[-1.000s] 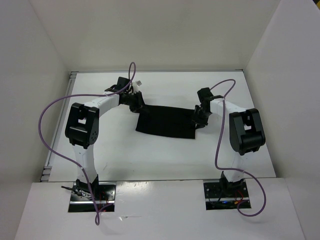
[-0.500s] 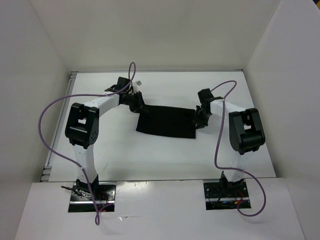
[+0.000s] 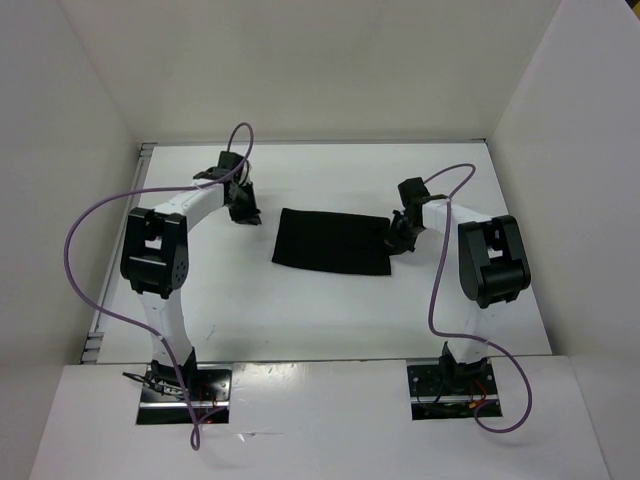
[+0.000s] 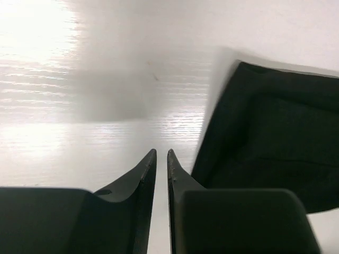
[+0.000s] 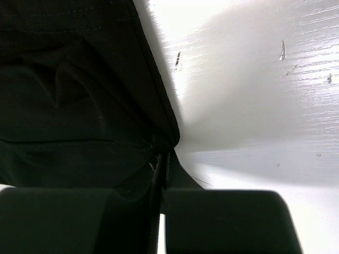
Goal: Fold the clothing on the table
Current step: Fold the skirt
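Now my right gripper (image 3: 396, 238) is pinching the right edge of the clothing (image 3: 332, 241), fingers pressed together with bunched black fabric caught at the tips. My left gripper (image 3: 246, 213) is hanging over the bare table (image 3: 300, 300) just beside the clothing's left edge, apart from it. Its fingers are standing narrow, a thin slit between them, gripping nothing. Clothing is lying flat, a dark rectangle mid-table between my two arms.
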